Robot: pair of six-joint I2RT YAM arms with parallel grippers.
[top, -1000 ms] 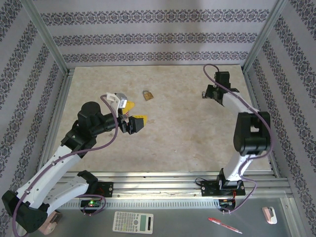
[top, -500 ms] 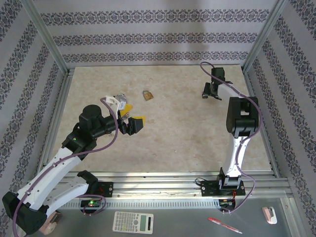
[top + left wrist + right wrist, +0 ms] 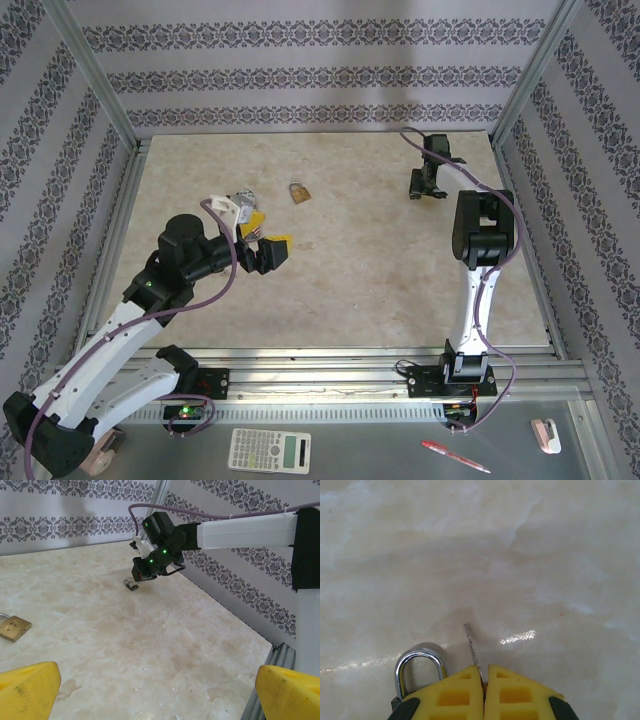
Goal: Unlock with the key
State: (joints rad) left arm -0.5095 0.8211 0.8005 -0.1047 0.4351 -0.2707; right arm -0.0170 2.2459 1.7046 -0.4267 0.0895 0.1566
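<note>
The right gripper (image 3: pixel 484 672) has reached farther out, jaws pinched on the thin pale-metal key (image 3: pixel 471 645) beside the small silver-shackled padlock (image 3: pixel 420 651); insertion seems next; left gripper (image 3: pixel 267 232) jaws gape empty.

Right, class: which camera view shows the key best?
The right wrist view: the key sticks out from the shut right gripper, close up. From the top external and left wrist views it is too small to make out.
</note>
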